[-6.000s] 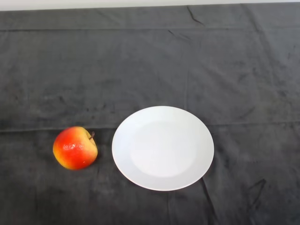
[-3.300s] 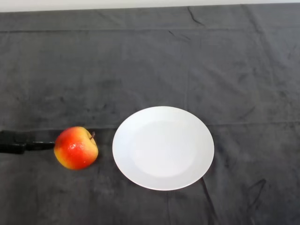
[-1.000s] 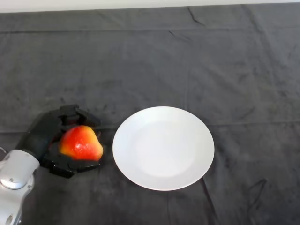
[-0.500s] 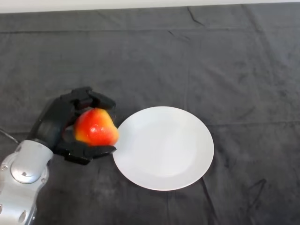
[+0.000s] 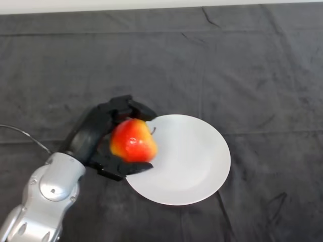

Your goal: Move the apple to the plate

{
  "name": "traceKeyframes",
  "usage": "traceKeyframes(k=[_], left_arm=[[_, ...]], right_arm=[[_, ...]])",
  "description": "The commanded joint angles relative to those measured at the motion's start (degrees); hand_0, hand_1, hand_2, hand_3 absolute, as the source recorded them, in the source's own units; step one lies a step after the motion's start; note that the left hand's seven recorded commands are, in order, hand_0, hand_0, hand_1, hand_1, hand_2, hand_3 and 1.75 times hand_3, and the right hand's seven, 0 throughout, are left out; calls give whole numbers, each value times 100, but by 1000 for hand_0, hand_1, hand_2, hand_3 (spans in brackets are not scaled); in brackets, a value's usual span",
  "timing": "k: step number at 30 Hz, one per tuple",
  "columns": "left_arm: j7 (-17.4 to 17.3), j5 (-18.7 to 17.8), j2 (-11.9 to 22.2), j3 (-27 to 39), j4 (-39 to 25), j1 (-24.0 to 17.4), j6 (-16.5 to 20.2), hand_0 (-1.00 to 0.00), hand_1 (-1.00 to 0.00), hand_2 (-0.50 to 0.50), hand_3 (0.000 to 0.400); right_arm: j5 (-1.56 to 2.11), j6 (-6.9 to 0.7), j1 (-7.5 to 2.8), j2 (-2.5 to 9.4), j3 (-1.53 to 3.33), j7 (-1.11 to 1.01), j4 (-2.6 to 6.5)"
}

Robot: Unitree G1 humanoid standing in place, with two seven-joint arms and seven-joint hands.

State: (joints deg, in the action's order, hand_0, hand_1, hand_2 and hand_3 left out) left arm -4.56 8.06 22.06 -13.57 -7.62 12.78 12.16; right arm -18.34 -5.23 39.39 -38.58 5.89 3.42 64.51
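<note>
A red and yellow apple is held in my black left hand, whose fingers and thumb curl round it from behind and below. The hand carries the apple above the left edge of the round white plate, which lies flat on the dark cloth at the middle of the view. My silver-grey arm comes in from the lower left. The hand hides part of the plate's left rim.
A dark grey cloth covers the whole table. A pale strip of wall or table edge runs along the top of the view.
My hand came in from the left, closed round the apple, lifted it off the cloth and carried it to the right, to above the plate's left edge. The plate has not moved.
</note>
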Motion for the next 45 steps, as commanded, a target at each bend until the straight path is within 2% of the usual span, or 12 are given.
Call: traceKeyframes(k=[1,14,23,26,27,29,31,32,33,34,36,45], left_arm=[[-48,66,4,-141,319,384,-134,-1000,-1000,0,400],[-358,115,26,-694,1260,653,-756,-1000,-1000,0,400],[-599,181,117,-848,1487,763,-842,-1000,-1000,0,400],[-633,223,132,-882,1483,764,-833,-506,-1000,247,400],[-642,240,135,-895,1479,763,-826,-239,-1000,380,400],[-657,262,140,-908,1478,765,-818,0,-1000,500,400],[-677,281,148,-915,1485,775,-806,0,-902,451,361],[-686,287,152,-915,1494,782,-804,0,-639,320,256],[-698,293,159,-911,1506,793,-800,0,-588,294,235],[-709,296,164,-905,1511,803,-791,0,-314,157,125],[-729,304,176,-887,1511,822,-761,0,0,0,0],[-736,324,180,-765,1400,870,-565,0,0,0,0]], right_arm=[[-30,-57,-167,-155,-106,8,-227],[-32,-58,-167,-155,-108,7,-227],[-35,-56,-162,-155,-108,6,-219],[-35,-55,-160,-155,-108,7,-215],[-36,-55,-159,-155,-108,7,-214],[-36,-54,-158,-155,-107,7,-212],[-37,-54,-157,-155,-107,7,-210],[-37,-53,-156,-155,-107,7,-209],[-38,-53,-155,-155,-107,7,-208],[-38,-52,-155,-155,-107,7,-207],[-38,-52,-154,-155,-107,7,-205],[-40,-49,-150,-154,-106,8,-197]])
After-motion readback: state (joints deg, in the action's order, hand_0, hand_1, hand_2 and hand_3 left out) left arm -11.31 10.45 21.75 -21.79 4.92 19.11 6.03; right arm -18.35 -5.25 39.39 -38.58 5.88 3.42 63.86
